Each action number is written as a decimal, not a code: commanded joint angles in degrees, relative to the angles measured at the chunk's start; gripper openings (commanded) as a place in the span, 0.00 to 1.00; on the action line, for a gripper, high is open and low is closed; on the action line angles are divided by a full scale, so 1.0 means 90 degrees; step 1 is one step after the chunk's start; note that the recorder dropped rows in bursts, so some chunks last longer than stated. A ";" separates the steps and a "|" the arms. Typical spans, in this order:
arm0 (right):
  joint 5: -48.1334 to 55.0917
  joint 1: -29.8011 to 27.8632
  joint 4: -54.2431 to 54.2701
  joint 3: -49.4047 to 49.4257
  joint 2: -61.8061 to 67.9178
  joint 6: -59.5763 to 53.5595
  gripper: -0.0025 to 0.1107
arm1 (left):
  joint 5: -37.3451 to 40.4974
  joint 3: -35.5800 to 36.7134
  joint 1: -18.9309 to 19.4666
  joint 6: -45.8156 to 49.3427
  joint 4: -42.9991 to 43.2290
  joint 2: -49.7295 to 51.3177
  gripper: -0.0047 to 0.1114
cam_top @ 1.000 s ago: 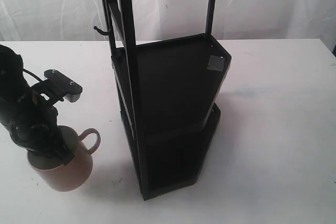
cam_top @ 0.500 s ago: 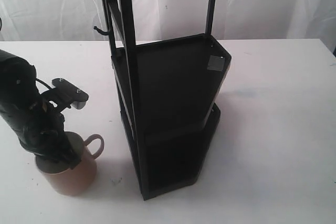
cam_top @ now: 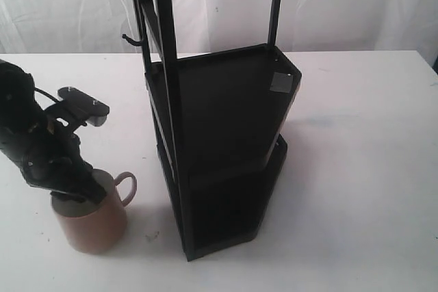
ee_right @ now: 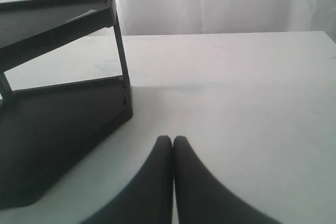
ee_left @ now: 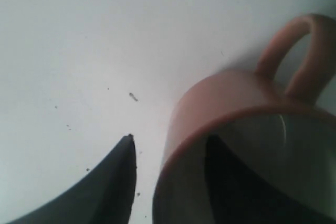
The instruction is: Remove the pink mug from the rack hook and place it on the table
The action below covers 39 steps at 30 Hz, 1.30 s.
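Observation:
The pink mug [cam_top: 96, 227] stands upright on the table [cam_top: 363, 169] at the front left, handle [cam_top: 127, 186] turned toward the rack. My left gripper [cam_top: 75, 193] is at its rim and open. In the left wrist view the gripper [ee_left: 169, 145] straddles the wall of the mug [ee_left: 226, 93], one finger [ee_left: 118, 182] outside with a gap to the wall, the other inside. The rack hook [cam_top: 131, 39] juts bare from the rack's upper left side. My right gripper [ee_right: 172, 139] is shut and empty over the table [ee_right: 252, 87]; the exterior view does not show it.
The tall black rack [cam_top: 219, 135] stands mid-table, just right of the mug. Its lower shelves [ee_right: 58, 114] lie beside the right gripper. A white curtain hangs behind the table.
The mug came down and a little to the right, and now rests on the table. The left arm has since risen slightly and drawn back to the left while the mug stays put.

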 commanded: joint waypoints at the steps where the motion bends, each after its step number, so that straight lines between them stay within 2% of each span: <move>1: -0.0036 -0.0058 0.0000 0.0034 -0.0039 -0.0030 0.02 | 0.0191 -0.0014 0.0023 -0.0073 -0.0074 -0.0716 0.45; 9: -0.0036 -0.0058 0.0000 0.0034 -0.0039 -0.0030 0.02 | 0.0951 -0.0014 0.0023 0.0104 -0.0562 -0.1876 0.44; 14: -0.0036 -0.0058 0.0000 0.0034 -0.0039 -0.0030 0.02 | 0.1114 -0.0014 0.0023 0.0414 -0.1236 -0.2689 0.38; 18: -0.0036 -0.0058 0.0000 0.0034 -0.0039 -0.0030 0.02 | 0.1153 -0.0014 0.0023 0.0736 -0.2112 -0.3470 0.22; 19: -0.0036 -0.0058 0.0000 0.0034 -0.0039 -0.0030 0.02 | 0.1157 0.0002 0.0023 0.0864 -0.2333 -0.3667 0.17; 20: -0.0036 -0.0058 0.0000 0.0034 -0.0039 -0.0030 0.02 | 0.1107 0.0151 0.0023 0.1169 -0.2666 -0.4043 0.07; 21: -0.0036 -0.0058 0.0000 0.0034 -0.0039 -0.0030 0.02 | 0.1000 0.0335 0.0023 0.1310 -0.2858 -0.4404 0.04; 25: -0.0022 -0.0058 0.0000 0.0034 -0.0039 -0.0027 0.02 | 0.0469 0.1426 0.0023 0.1262 -0.3557 -0.6168 0.04; 29: -0.0022 -0.0058 0.0000 0.0034 -0.0039 -0.0027 0.02 | 0.0844 0.1868 0.0023 0.1238 -0.3902 -0.7054 0.04; 34: -0.0047 -0.0058 0.0000 0.0034 -0.0039 -0.0027 0.02 | 0.1079 0.1868 0.0023 0.1238 -0.3788 -0.7207 0.04; 39: -0.0047 -0.0058 0.0000 0.0034 -0.0039 -0.0027 0.02 | 0.0832 0.1868 0.0023 0.1238 -0.3730 -0.7207 0.04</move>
